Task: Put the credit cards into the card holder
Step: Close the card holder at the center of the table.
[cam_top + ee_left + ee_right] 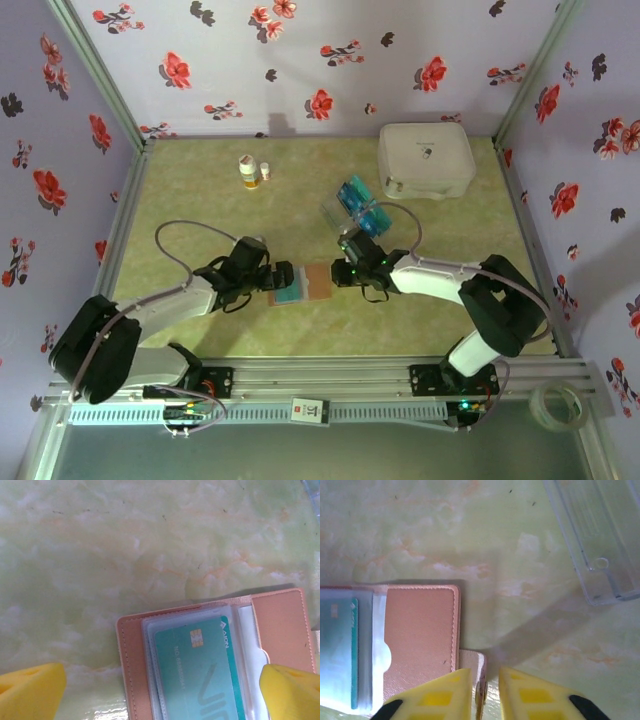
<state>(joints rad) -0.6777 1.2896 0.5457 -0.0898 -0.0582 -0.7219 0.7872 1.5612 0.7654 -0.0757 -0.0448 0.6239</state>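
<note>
Pinkish-brown leather card holder (420,630) lies open, teal plastic credit card (200,680) sleeved inside; right gripper (485,690) closing on its 5 o'clock tab (479,672), likely to steady it, left gripper (162,692) wide, empty.

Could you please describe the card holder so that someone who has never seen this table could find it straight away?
On the green marbled table, look near the middle, on the near side of the clear plastic tray of blue cards. The card holder lies open and flat there. It is the only pinkish-brown leather piece, with a teal card showing in its clear sleeve.
</note>
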